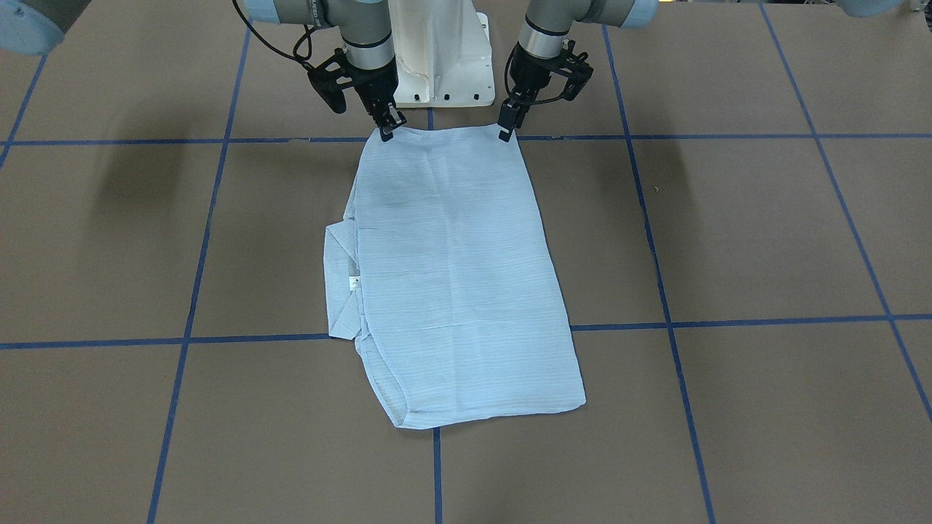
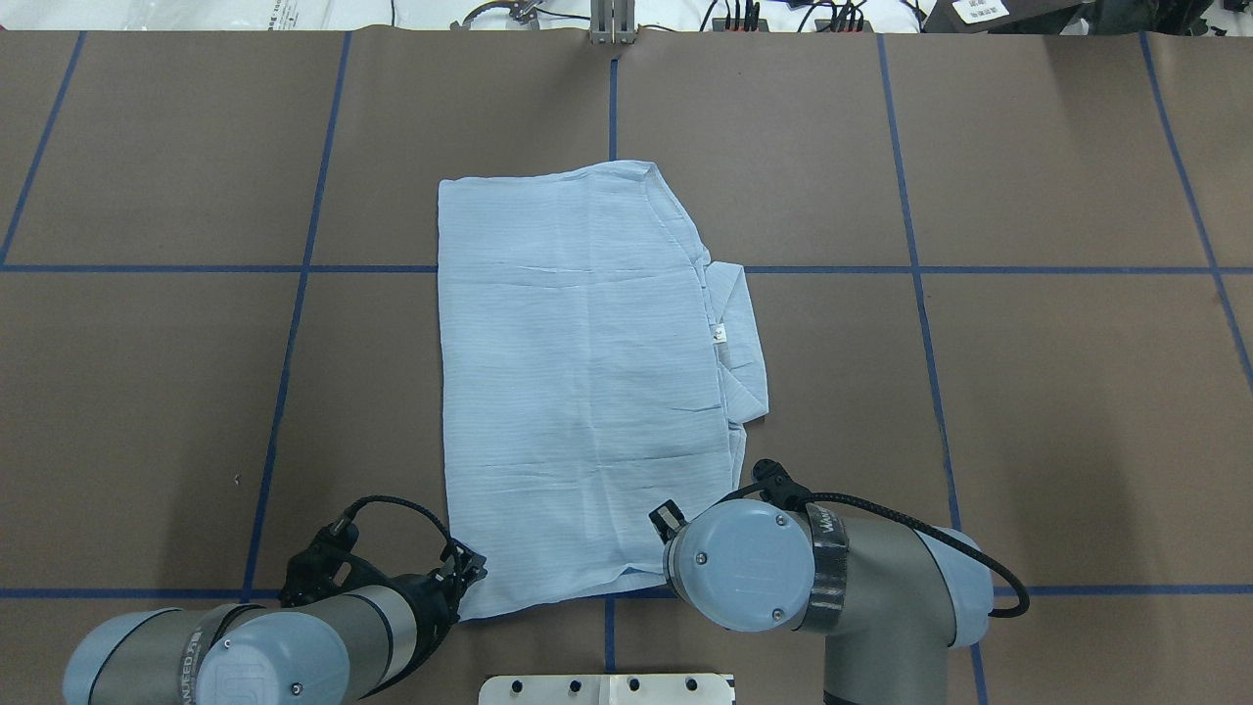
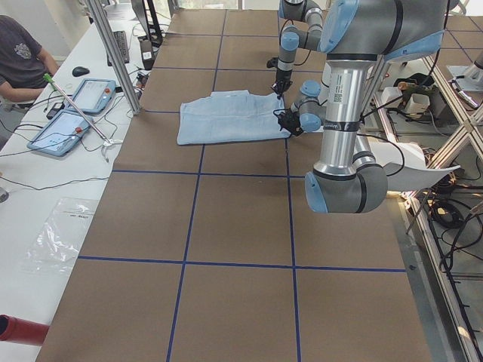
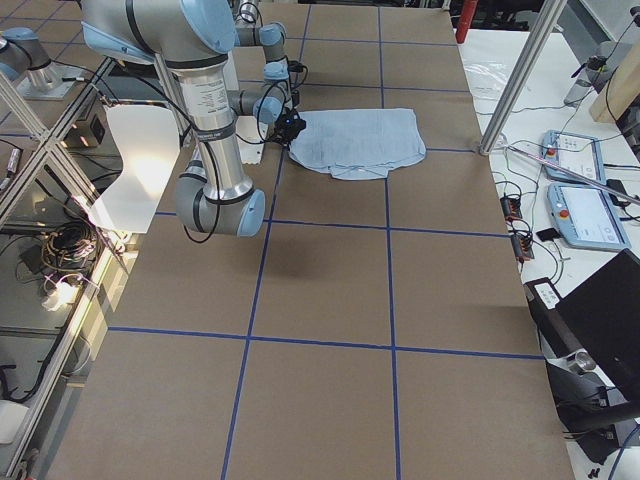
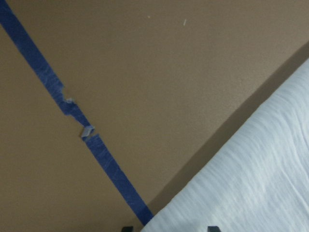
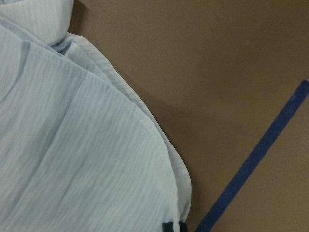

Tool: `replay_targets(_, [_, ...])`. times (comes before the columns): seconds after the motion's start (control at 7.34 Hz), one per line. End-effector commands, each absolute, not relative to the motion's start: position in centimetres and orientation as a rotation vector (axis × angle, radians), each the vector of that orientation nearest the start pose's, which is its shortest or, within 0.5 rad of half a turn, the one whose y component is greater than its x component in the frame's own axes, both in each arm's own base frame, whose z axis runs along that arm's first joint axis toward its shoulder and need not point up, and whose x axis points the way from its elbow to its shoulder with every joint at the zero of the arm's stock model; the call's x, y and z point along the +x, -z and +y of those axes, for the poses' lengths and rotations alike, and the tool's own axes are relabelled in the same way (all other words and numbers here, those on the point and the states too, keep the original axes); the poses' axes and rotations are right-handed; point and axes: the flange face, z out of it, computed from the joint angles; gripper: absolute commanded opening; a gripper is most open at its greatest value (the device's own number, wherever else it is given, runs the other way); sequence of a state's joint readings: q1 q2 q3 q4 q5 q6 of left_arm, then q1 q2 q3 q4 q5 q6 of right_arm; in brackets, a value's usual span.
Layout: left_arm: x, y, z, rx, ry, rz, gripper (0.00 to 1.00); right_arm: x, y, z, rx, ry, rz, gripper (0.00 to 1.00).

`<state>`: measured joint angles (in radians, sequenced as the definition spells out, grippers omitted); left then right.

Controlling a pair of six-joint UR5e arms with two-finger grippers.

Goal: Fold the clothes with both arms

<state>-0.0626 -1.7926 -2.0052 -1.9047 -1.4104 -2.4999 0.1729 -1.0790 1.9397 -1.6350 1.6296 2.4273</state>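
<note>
Currently: one folded shirt [image 1: 459,276] on table [image 1: 728,233]; two grippers, right gripper [image 1: 387,131] pinching a corner, left gripper [image 1: 507,131] slightly parted astride another.

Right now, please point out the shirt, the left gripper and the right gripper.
shirt [image 1: 459,276]: front-facing view, middle of the cloth.
left gripper [image 1: 505,132]: front-facing view, between its fingertips, at a shirt corner.
right gripper [image 1: 386,130]: front-facing view, between its fingertips, at another corner.

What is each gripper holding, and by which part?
Left gripper and right gripper each touch a robot-side corner of the light-blue striped shirt; grip unclear.
</note>
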Motion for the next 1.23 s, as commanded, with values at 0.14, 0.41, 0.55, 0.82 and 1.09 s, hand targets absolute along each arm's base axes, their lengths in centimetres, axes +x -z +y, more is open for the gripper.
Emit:
replay_targets(0.14, [53.4,-30.91,-17.3,-0.302,0.966,0.996,0.59,-56.62,-23.73,-22.86,-0.331,-0.951,-0.759,0.0])
replay_targets(0.41, [53.69,-31.24,-17.23,-0.299,0.966,0.989,0.57,-56.65,-23.73,-22.77,-0.332,-0.95,-0.758,0.0])
replay_targets(0.55, [53.82,-31.22,-17.22,-0.303,0.969,0.988,0.46,-56.65,-23.73,-22.77,-0.332,-0.95,-0.758,0.0])
replay_targets(0.82, [53.99,-30.72,-17.33,-0.305,0.972,0.996,0.0,-56.65,-23.73,-22.77,-0.332,-0.95,-0.758,0.0])
replay_targets(1.09, [53.64,-30.29,-17.3,-0.302,0.966,0.993,0.0,-56.68,-23.88,-22.78,-0.331,-0.95,-0.755,0.0])
